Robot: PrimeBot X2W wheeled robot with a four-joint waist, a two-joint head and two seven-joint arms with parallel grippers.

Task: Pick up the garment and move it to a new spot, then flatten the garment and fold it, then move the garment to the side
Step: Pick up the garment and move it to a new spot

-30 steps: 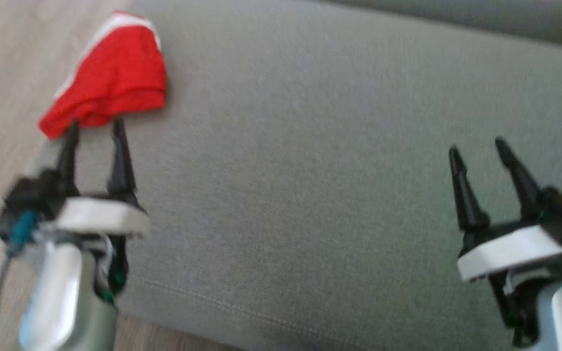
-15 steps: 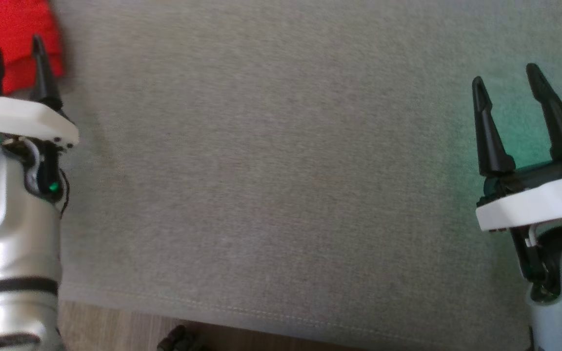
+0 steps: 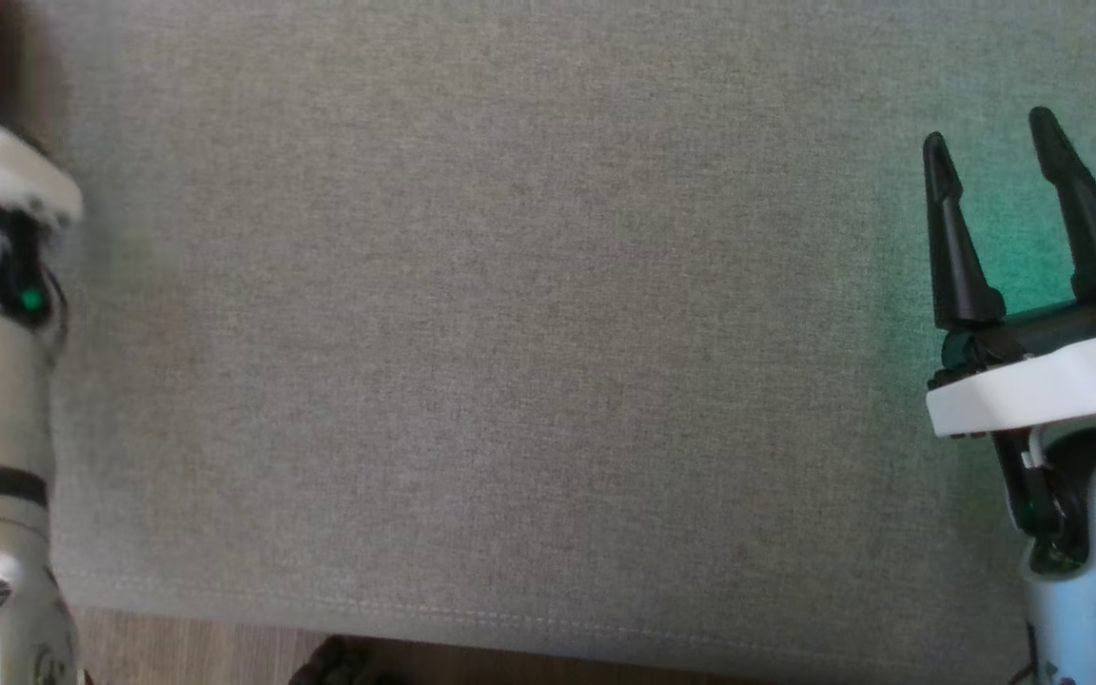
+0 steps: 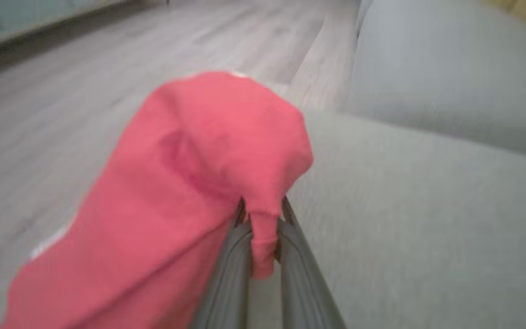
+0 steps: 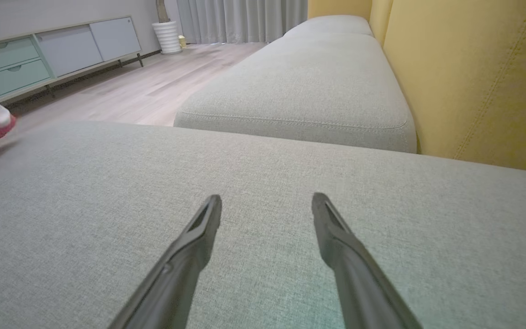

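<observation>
L arm: left tool closed down on a narrow fold of the red garment. A small tab of cloth is pinched betw. the two fingers and the rest bulges up and to the side of them. Garment sits at the far-left corner of the grey sofa cushion, right by the cushion edge w/ floor beyond. Right tool is spread wide, holds nothing, and hangs over bare cushion well apart from the cloth. Risks: the bite looks thin, so the fold may slide out on lift, and that close to the edge a slip prob. drops the garment onto the floor. The pinch may also take several layers, so it could come up as a wad and be harder to flatten. Head view has only a red sliver at its top-left corner, so a slip would be hard to catch from there. Vs earlier frame: left tool was open w/ tips at the garment's near edge, now shut on it. Head cam has swung, so the framing shift isn't the cloth moving. Right tool unchanged.
</observation>
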